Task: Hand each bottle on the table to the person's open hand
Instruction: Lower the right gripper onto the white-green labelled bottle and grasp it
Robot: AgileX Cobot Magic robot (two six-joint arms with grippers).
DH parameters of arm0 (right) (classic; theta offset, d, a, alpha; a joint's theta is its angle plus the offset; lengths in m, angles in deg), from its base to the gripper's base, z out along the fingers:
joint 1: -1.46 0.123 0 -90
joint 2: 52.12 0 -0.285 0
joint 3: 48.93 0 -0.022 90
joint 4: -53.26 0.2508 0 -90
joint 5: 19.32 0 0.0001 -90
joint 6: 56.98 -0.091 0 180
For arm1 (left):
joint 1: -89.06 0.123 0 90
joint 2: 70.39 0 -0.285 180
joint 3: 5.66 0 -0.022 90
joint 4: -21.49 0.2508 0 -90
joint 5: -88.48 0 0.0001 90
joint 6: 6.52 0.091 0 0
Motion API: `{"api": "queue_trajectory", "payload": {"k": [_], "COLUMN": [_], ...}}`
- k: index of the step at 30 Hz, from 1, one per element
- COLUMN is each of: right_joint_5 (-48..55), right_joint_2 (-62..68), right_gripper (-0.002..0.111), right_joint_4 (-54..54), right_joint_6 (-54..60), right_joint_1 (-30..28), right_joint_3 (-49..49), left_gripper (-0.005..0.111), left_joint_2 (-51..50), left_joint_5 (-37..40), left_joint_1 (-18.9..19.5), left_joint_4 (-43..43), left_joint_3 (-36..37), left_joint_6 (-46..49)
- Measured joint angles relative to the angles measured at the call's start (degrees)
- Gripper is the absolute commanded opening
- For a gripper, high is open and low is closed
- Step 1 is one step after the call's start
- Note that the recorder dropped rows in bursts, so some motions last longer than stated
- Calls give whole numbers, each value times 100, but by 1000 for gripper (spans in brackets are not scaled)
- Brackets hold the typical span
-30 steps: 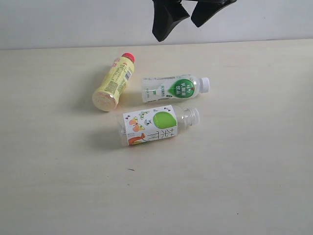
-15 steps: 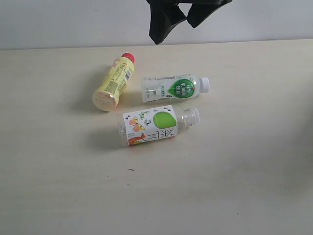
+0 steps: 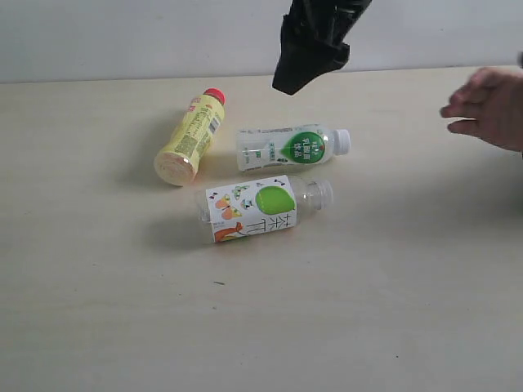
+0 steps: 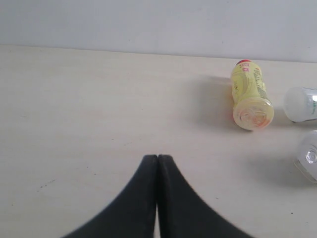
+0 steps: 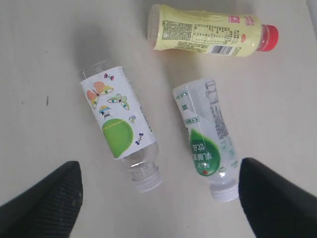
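**Q:** How are the claws set?

**A:** The left claw [image 4: 157, 158] is closed on nothing. The right claw [image 5: 159, 167] is held wide open above the bottles.

**Q:** Where are the bottles located?

**A:** All are laid flat on the table [image 3: 98, 310]: yellow bottle [image 3: 190, 137], fruit-label bottle [image 3: 257, 208], green-label bottle [image 3: 290, 148]. A hand [image 3: 489, 106] is seen at far right.

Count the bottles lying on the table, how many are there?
3. In the exterior view the yellow bottle lies leftmost, the green-label bottle right of it, the fruit-picture bottle below both. More could lie outside the pictures.
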Motion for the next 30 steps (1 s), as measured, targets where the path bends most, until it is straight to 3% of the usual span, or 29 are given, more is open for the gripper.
{"api": "queue_trajectory", "payload": {"k": [9,15,30], "right_joint_5": [-1010,-1156,-2304], "right_joint_2": [708,1409,2387], "right_gripper": [81,81,81], "right_joint_4": [-328,-594,-847], "right_joint_6": [833,1218,1331], "right_joint_1": [0,0,0], "right_joint_3": [0,0,0], "left_gripper": [2,2,2], "left_joint_2": [0,0,0], "left_joint_5": [0,0,0], "left_joint_1": [0,0,0], "left_joint_4": [0,0,0], "left_joint_3": [0,0,0], "left_joint_6": [0,0,0]}}
